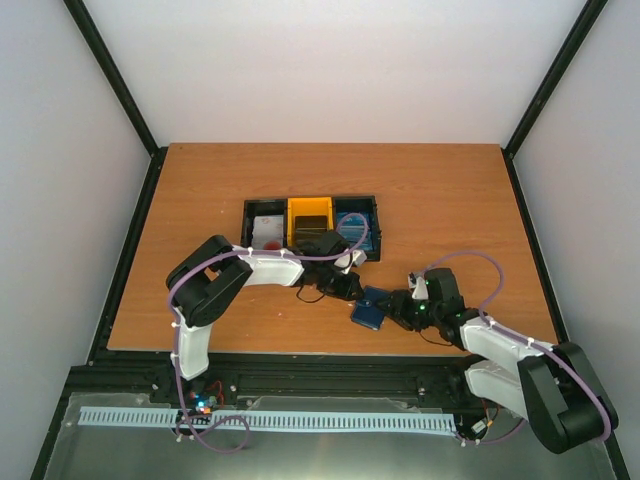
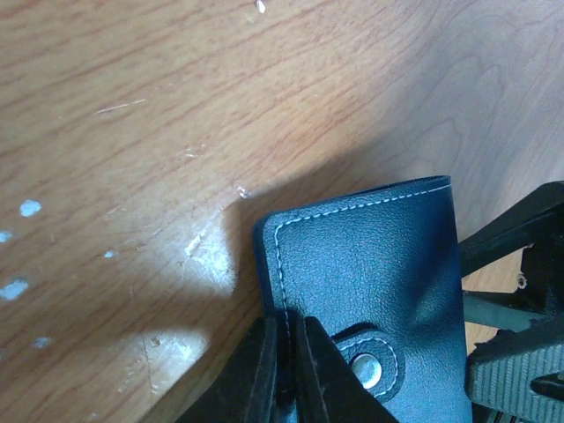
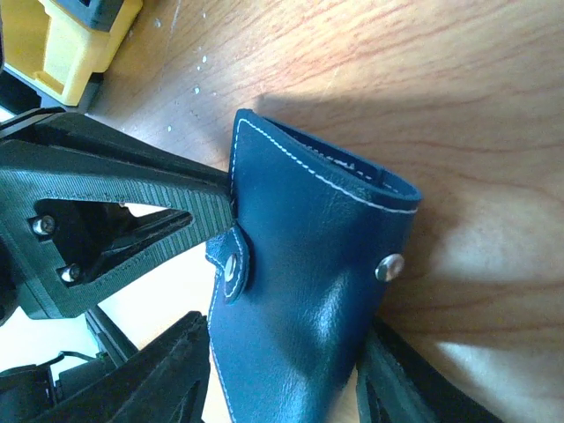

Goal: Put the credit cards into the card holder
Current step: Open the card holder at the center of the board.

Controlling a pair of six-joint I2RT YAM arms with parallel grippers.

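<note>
The card holder (image 1: pixel 369 307), a dark navy wallet with white stitching and a snap tab, is folded shut and held by my left gripper alone just above the table. My left gripper (image 1: pixel 352 290) is shut on its stitched edge, seen close in the left wrist view (image 2: pixel 288 352) beside the snap. My right gripper (image 1: pixel 397 310) is part open around the card holder (image 3: pixel 300 291), one finger on each side. The credit cards lie in the tray: white with a red circle (image 1: pixel 267 232), dark grey (image 1: pixel 311 224), blue (image 1: pixel 352 226).
The black-and-yellow three-compartment tray (image 1: pixel 310 200) stands just behind my left gripper; its yellow part shows in the right wrist view (image 3: pixel 79 44). The left arm's elbow bends out to the left. The wooden table (image 1: pixel 450 200) ends at a black frame.
</note>
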